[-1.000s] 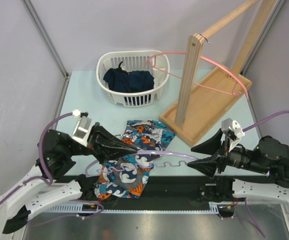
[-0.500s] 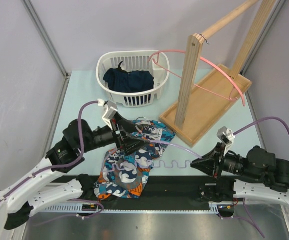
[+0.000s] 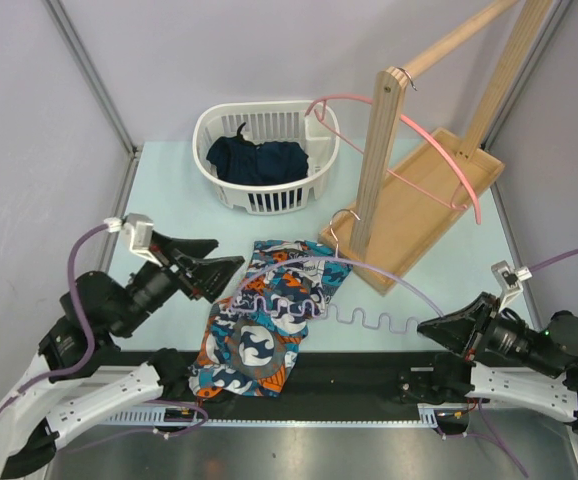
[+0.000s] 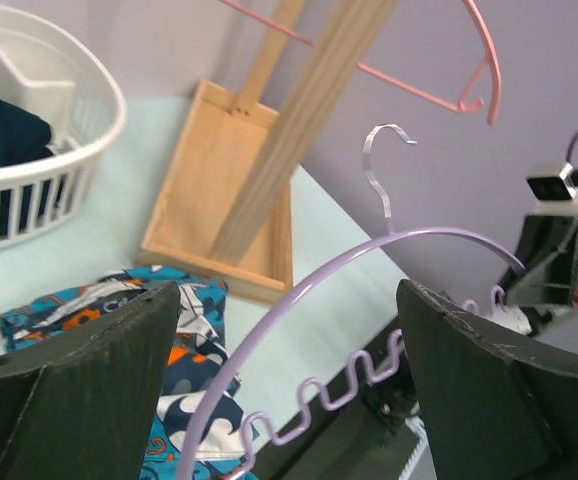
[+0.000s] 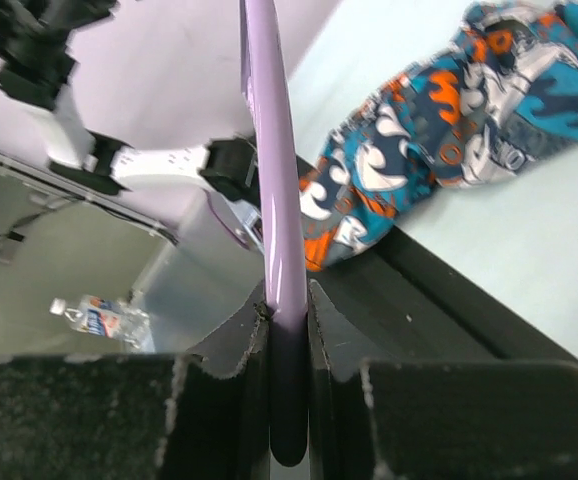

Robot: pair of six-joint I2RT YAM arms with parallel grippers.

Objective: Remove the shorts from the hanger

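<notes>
The pale table [image 3: 169,200] carries a wooden rack [image 3: 409,200] at the back right and a white basket [image 3: 269,200] with a dark navy garment [image 3: 259,160] inside. The shorts [image 3: 259,335] lie flat and crumpled on the table near its front edge, between the two arms.

The hanger [image 5: 269,200] slants over them. Its hook points toward the rack, and its wavy bar runs from the shorts to the right. The left end of the hanger crosses the cloth. I cannot tell if it is threaded through the shorts or only lies above them.

The right gripper [image 5: 287,320] has its fingers clamped on the right end of the hanger. The left gripper [image 3: 227,254] hangs just beside the shorts, on their left, with fingers wide apart and nothing between them.

I judge this to be the handover of the hanger from the left gripper to the right. The next move probably calls for the left fingers to stay open and off the cloth, while the right arm lifts the hanger up.
</notes>
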